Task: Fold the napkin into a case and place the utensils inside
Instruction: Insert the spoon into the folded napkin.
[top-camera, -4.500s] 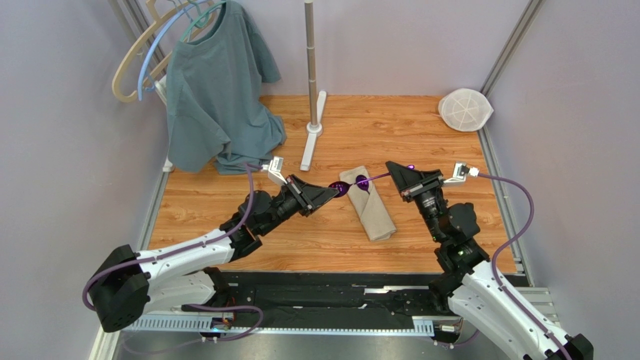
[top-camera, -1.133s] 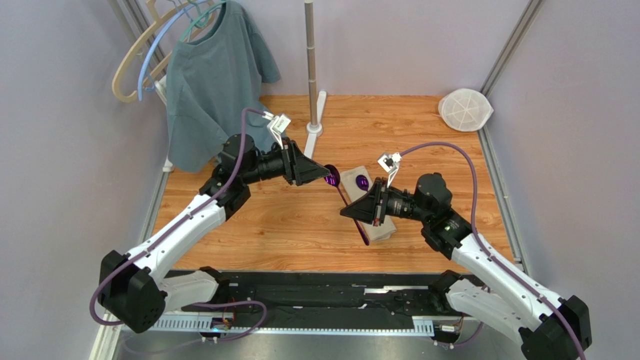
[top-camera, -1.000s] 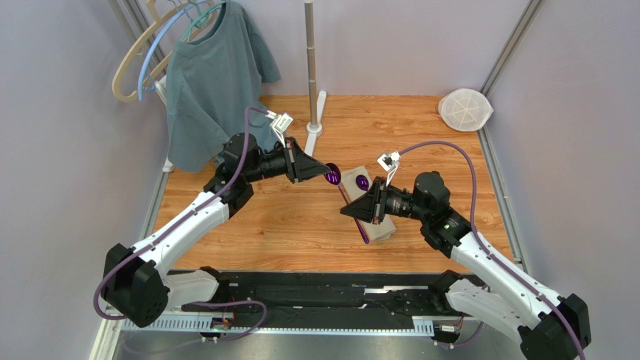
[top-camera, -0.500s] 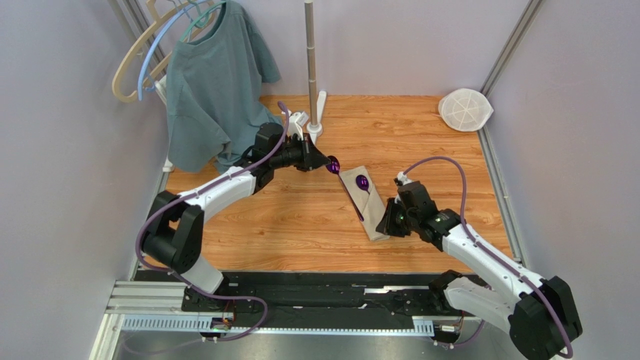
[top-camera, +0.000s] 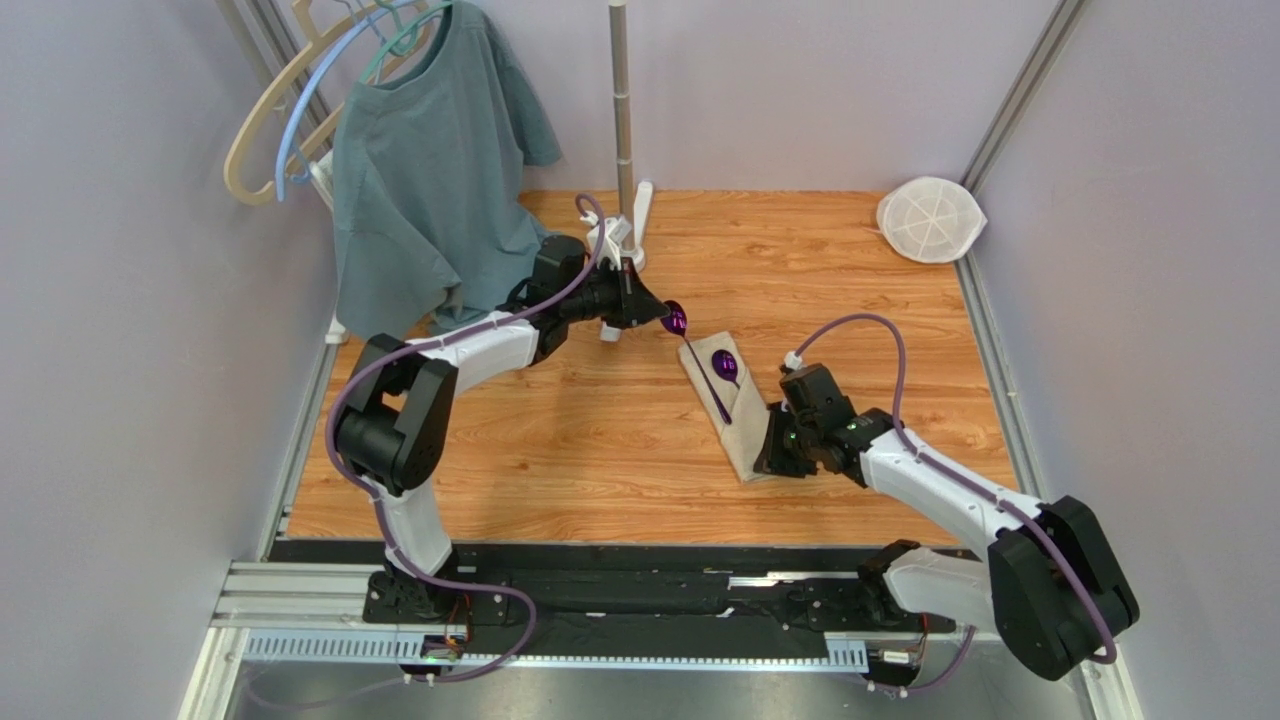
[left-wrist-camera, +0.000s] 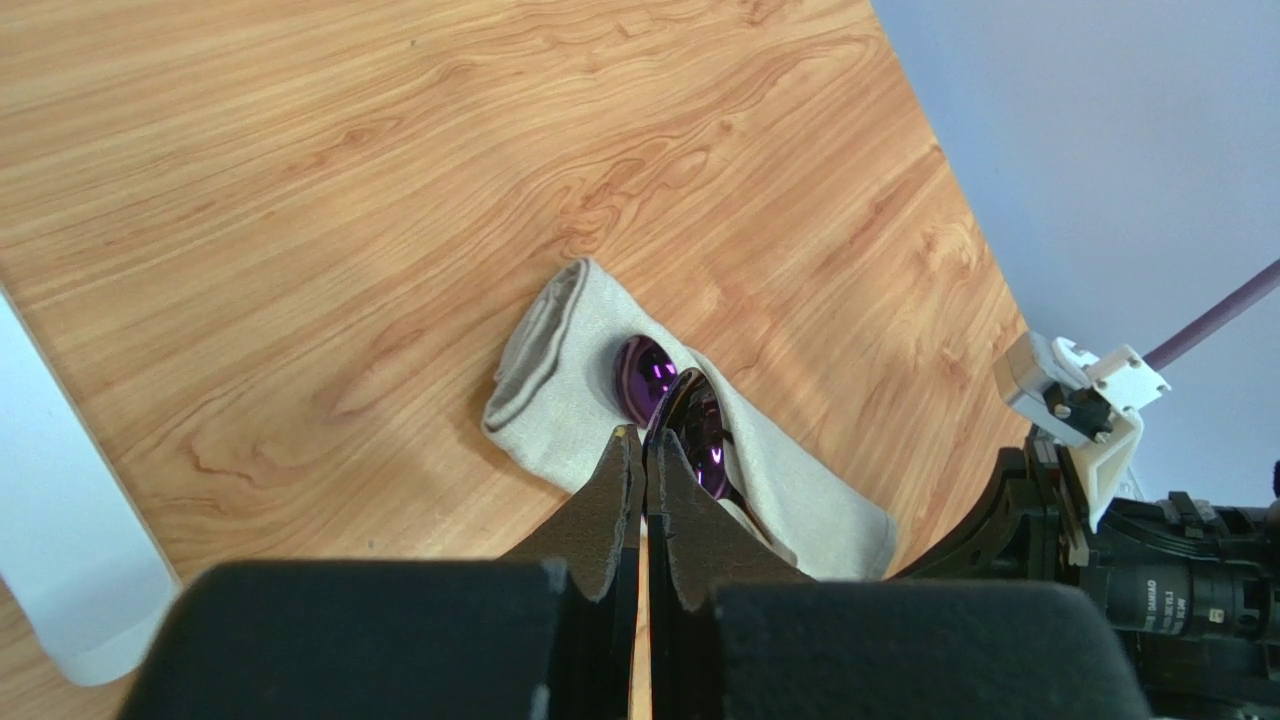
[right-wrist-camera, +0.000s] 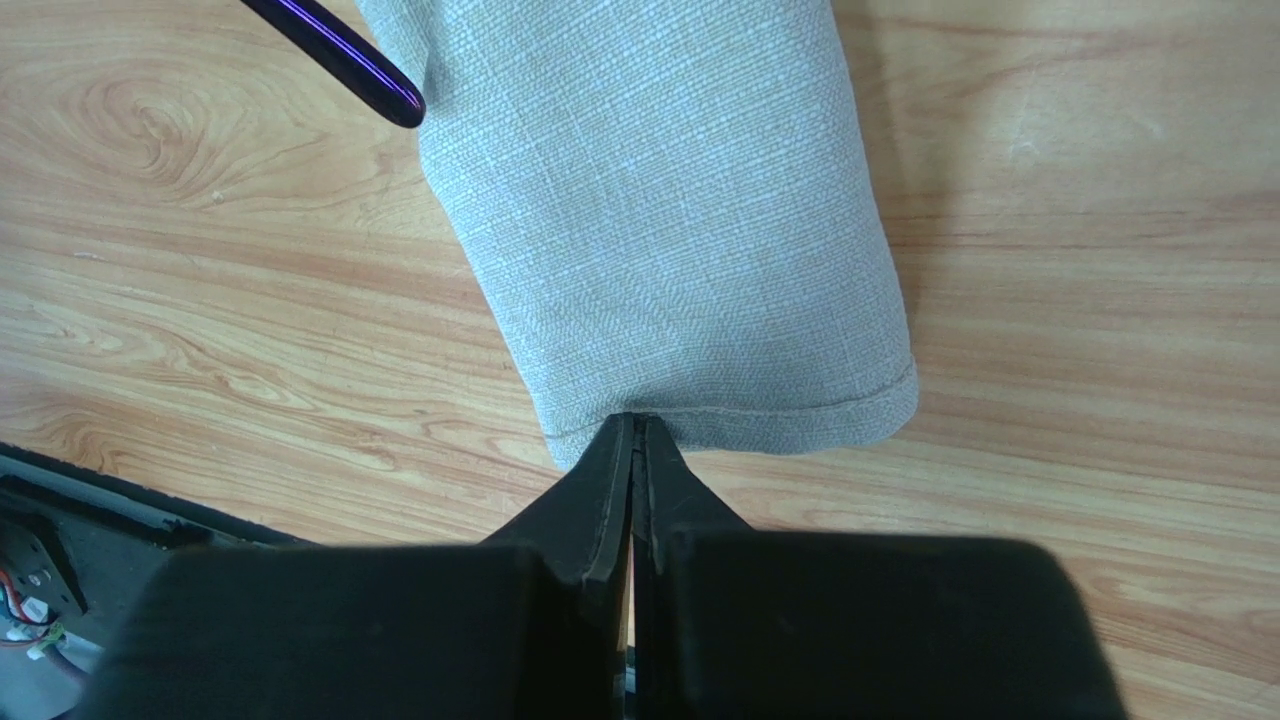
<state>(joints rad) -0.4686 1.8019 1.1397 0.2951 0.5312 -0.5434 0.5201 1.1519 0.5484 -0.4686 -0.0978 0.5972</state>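
Left end effector (top-camera: 657, 317) is clamped on one spoon (top-camera: 675, 318) at 11 o'clock of the case (top-camera: 747, 432); my right end effector (right-wrist-camera: 633, 425) pinches its 5 o'clock hem. The second spoon (top-camera: 724, 363) lies on it.

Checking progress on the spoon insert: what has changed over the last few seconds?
The right gripper dropped from above the case to its near hem, shut on it. The left gripper carried one spoon by its bowl toward the far side. The other spoon, T-shirt and mesh disc stayed put.
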